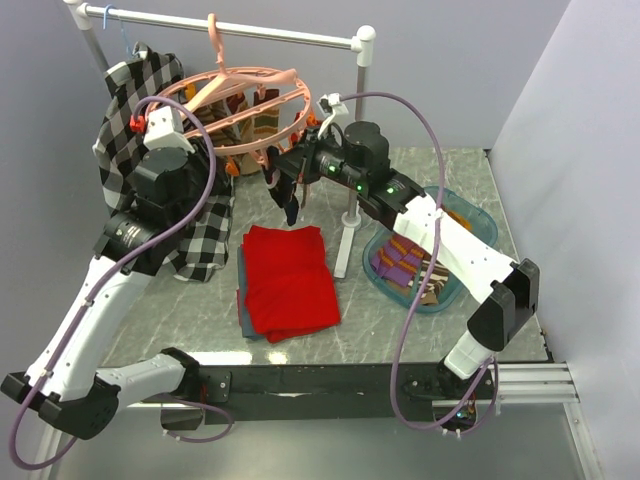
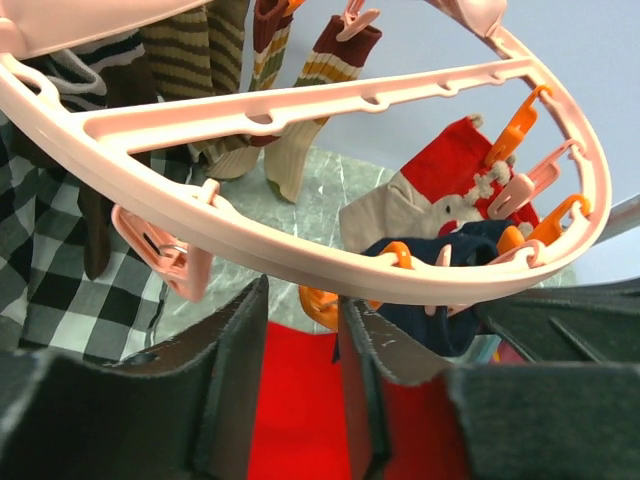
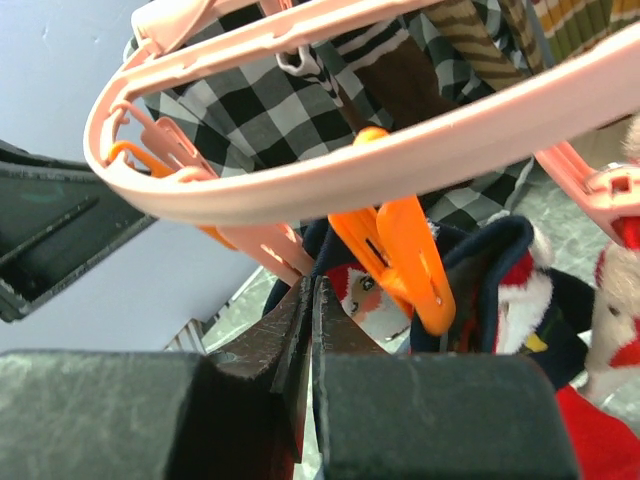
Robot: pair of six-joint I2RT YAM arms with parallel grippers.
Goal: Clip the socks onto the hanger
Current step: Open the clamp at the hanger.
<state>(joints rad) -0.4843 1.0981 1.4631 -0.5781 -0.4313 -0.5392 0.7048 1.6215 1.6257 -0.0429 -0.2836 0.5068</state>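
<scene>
- Right gripper point(image 3: 311, 290) is pinched down to a sliver, and I can make out nothing between the tips.
- The navy sock point(image 3: 490, 270) sits at 6 o'clock from those tips, just beside them. An orange clip point(image 3: 400, 250) dangles between them off the hanger point(image 3: 330, 185) rim.
- Left gripper point(image 2: 303, 298) stands about a third open with a lower clip point(image 2: 318, 308) right at its tips. I can't tell if they touch.
- From the left jaws the sock lies off at 3 o'clock, so the right arm looks nearer.
- The sock's long axis runs straight down, cuff at 12 by the rim and toe at 6 toward the table.
- Whether any clip bites the cuff is hidden.
- My read is that everything turns on getting the cuff to a clip mouth.
</scene>
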